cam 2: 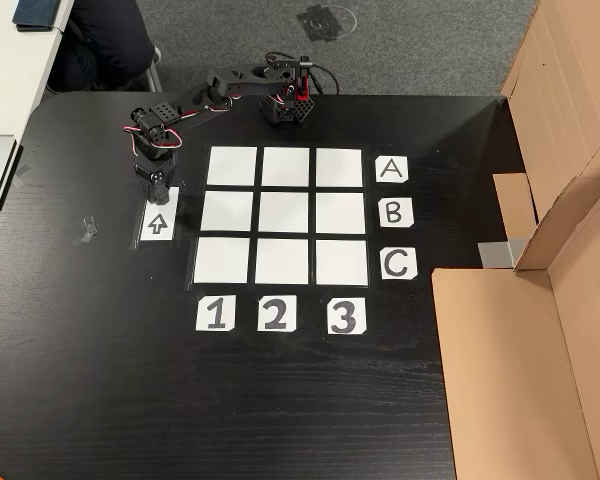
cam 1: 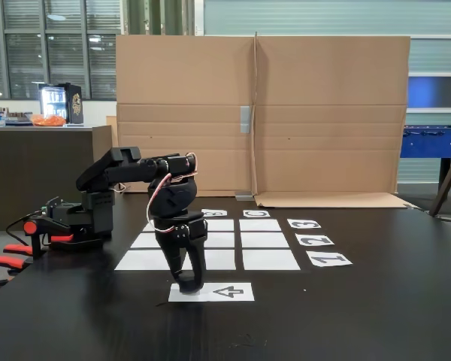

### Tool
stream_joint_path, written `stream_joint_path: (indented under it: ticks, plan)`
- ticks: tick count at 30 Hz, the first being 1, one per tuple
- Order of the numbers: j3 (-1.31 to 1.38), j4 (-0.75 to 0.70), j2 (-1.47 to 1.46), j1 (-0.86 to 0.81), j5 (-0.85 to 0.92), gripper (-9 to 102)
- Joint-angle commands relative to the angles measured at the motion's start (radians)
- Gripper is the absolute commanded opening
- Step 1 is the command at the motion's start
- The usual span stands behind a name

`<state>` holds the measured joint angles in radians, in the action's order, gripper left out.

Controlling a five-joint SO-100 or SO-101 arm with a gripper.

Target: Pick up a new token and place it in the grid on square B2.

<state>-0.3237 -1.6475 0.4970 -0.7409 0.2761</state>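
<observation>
Fingers (cam 1: 186, 284) are pointing straight down onto the near-left end of the arrow sheet (cam 1: 227, 292) in a fixed view, and a dark squat shape between their tips is looking like the token (cam 1: 186, 286) (black on black, so its outline is hard to make out). They are sitting close around it, seemingly clamped on it and touching the paper or just above. From above, in a fixed view, the fingers (cam 2: 156, 196) are covering the far end of the arrow sheet (cam 2: 157, 224), and the token itself is hiding beneath the wrist.

Beside the arrow sheet, the grid (cam 2: 284, 215) is lying flat on the black desk (cam 2: 280, 400), all nine white squares bare. Square B2 (cam 2: 284, 213) is sitting in the middle, well apart from the arrow sheet. In the low fixed view the grid (cam 1: 259, 241) is partly blocked by the arm, and the left part of square B2 (cam 1: 220, 240) is hiding behind it. Behind the grid, a cardboard wall (cam 1: 263, 113) is standing.
</observation>
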Motion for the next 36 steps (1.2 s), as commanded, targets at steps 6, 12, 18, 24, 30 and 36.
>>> stream_joint_path:
  ticks: [6, 12, 18, 24, 30, 36]
  plan:
    - [0.031, -0.074, 0.258, 0.000, -0.012, 2]
    - [0.014, -0.084, 0.417, 0.006, -0.015, 2]
    - [0.008, -0.084, 0.541, 0.054, -0.011, 2]
    - [-0.144, -0.083, 0.719, 0.172, -0.014, 1]
    - [-0.354, -0.078, 0.896, 0.330, -0.038, 0]
    - [-0.543, -0.075, 1.000, 0.477, -0.080, 0]
